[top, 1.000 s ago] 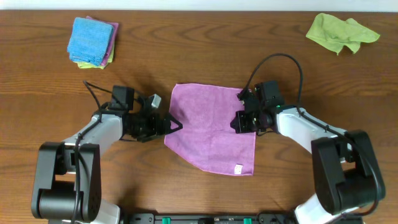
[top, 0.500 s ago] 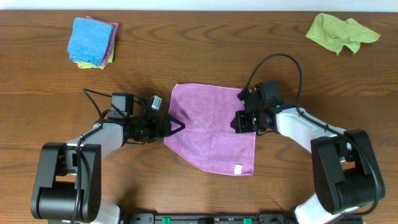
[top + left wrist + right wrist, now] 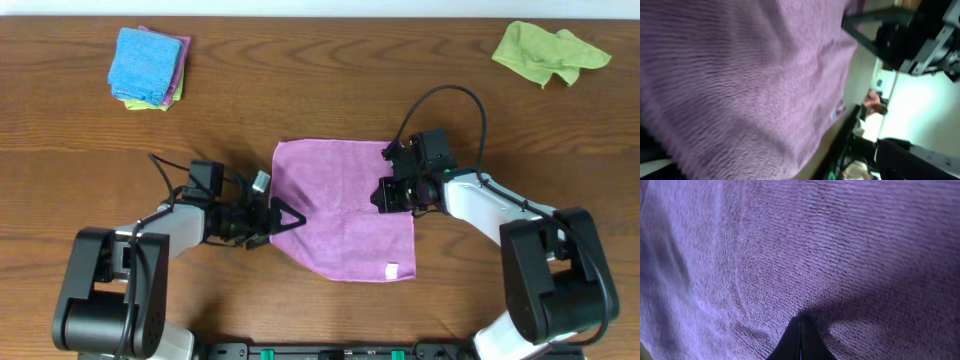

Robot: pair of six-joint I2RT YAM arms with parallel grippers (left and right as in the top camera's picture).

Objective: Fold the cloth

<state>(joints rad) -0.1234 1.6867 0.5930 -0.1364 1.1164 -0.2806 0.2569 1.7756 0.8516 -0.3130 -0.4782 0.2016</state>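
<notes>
Between blue folded towel stack (image 3: 148, 66) and crumpled green rag (image 3: 548, 52): purple microfibre cloth (image 3: 345, 215).
Wrist view shows right gripper (image 3: 800, 325) pinching it closed; left gripper (image 3: 288, 216): cannot tell.

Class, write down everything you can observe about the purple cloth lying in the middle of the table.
The purple cloth is a roughly square, ribbed-looking towel lying open and mostly flat on the wooden table, not yet folded. A small white label sits near its right corner on the robot's side. The left end effector meets its left edge; the right end effector, fingertips together, presses near its right edge.
</notes>
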